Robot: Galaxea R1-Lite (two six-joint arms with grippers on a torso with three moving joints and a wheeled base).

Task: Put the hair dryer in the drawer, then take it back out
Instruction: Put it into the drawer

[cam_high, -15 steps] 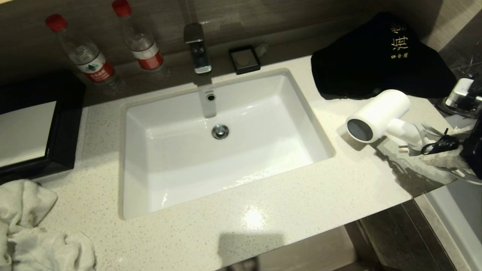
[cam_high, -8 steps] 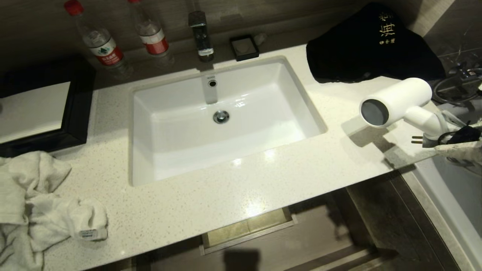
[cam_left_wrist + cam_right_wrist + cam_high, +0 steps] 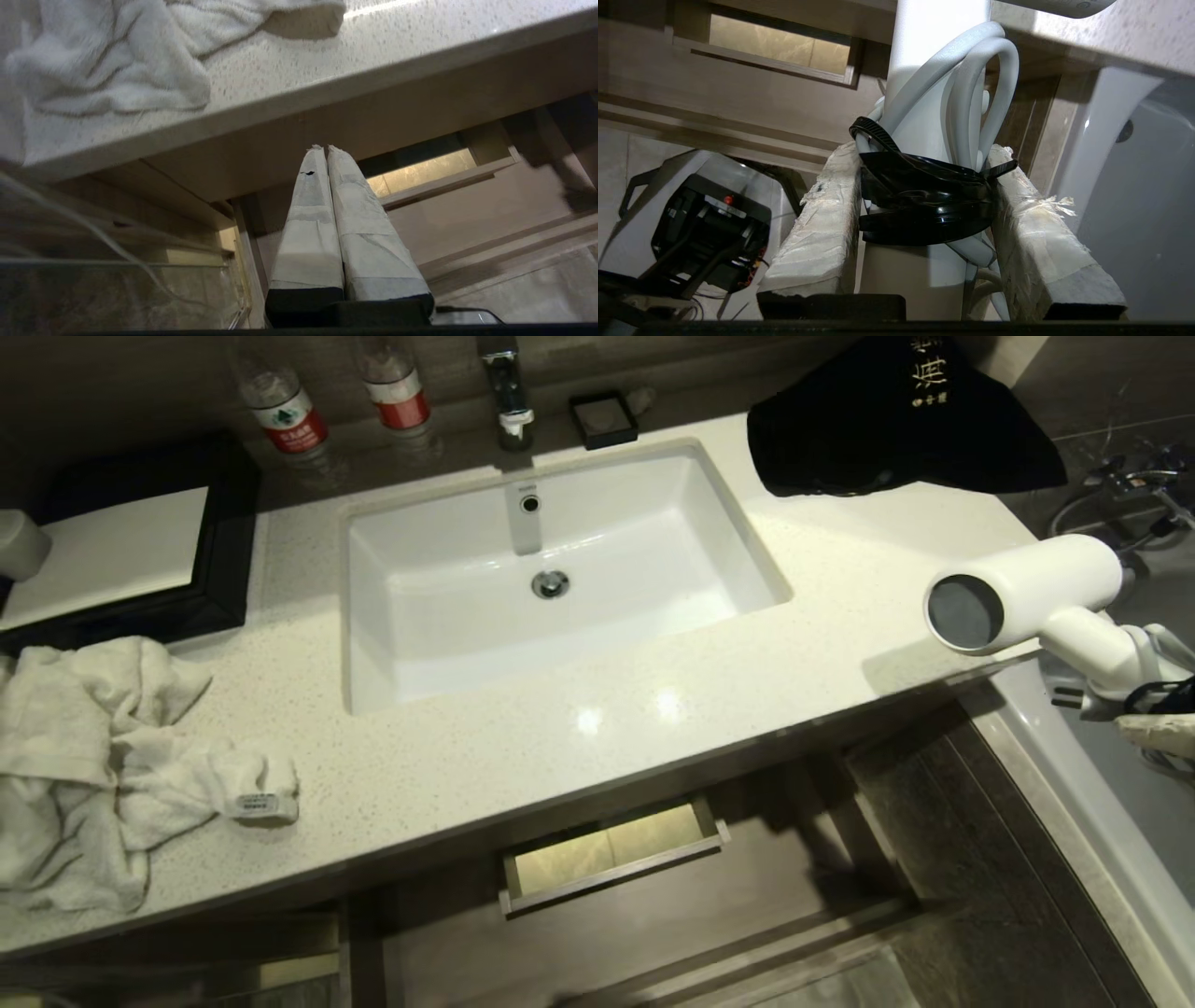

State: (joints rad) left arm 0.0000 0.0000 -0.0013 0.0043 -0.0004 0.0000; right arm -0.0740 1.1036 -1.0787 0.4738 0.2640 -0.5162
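Fingers (image 3: 822, 224) of the right gripper (image 3: 924, 210) clamp the hair dryer (image 3: 1027, 593) by its handle and coiled cord, off the tabletop's (image 3: 653, 728) right end. Below, the drawer (image 3: 611, 859) stands seemingly part open. Two bottles (image 3: 280, 406), one sink (image 3: 560, 569). Left gripper (image 3: 325, 149) fingers pressed together, empty.

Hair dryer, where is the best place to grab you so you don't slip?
Probably the handle, as the right gripper does now: its fingers clamp the hair dryer across the handle from two opposite sides, over the bundled cord. The handle is slim enough to fit between them; the barrel looks fat, round and glossy, so it would likely slip.
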